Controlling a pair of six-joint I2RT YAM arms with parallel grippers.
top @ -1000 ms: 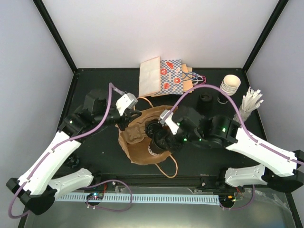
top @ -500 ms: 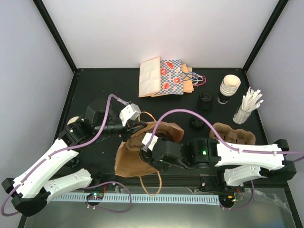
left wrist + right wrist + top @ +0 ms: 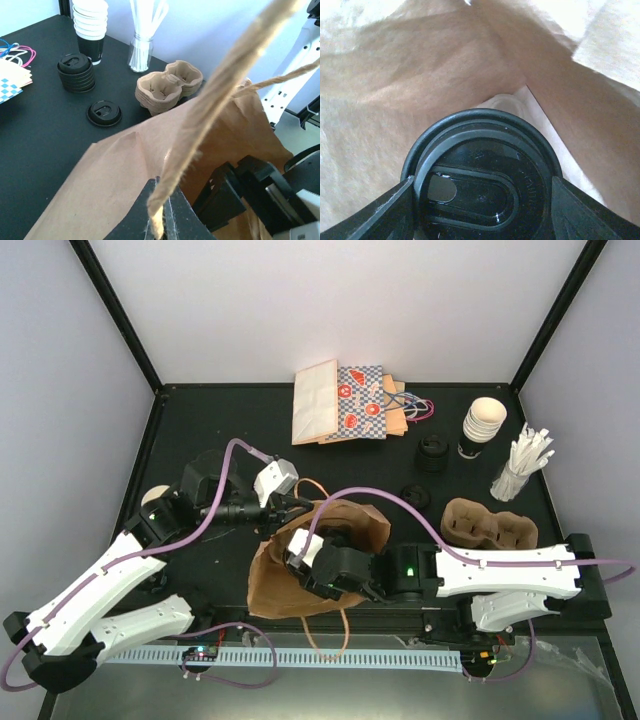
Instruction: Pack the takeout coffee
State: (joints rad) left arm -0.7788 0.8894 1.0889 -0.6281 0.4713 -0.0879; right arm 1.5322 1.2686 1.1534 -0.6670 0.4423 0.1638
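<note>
Gripping the takeout coffee (image 3: 480, 170) by its round black lid, the right pincer (image 3: 482, 207) is clamped on it, with one dark finger (image 3: 390, 212) pressed to the rim on each side. The cup sits deep inside the brown paper bag (image 3: 420, 75). Creased walls rise all around it, so only the lid shows and the cup body beneath is hidden. Seen from above, the right wrist is pushed into the bag's mouth near the middle of the tabletop (image 3: 230, 415). The left pincer (image 3: 160, 220) is closed together on the bag's twine handle (image 3: 225, 85), which runs up and away from between its tips at the bag's far-left rim. Just right of the bag lies a moulded cup carrier (image 3: 490, 523). Beyond it a loose black lid (image 3: 415, 496) lies flat. Farther back are a stack of black lids (image 3: 433, 452), a stack of paper cups (image 3: 482, 425) and a clear holder of white straws (image 3: 525, 460). Flat paper bags (image 3: 345, 405), one plain and one patterned, lie at the far edge.
</note>
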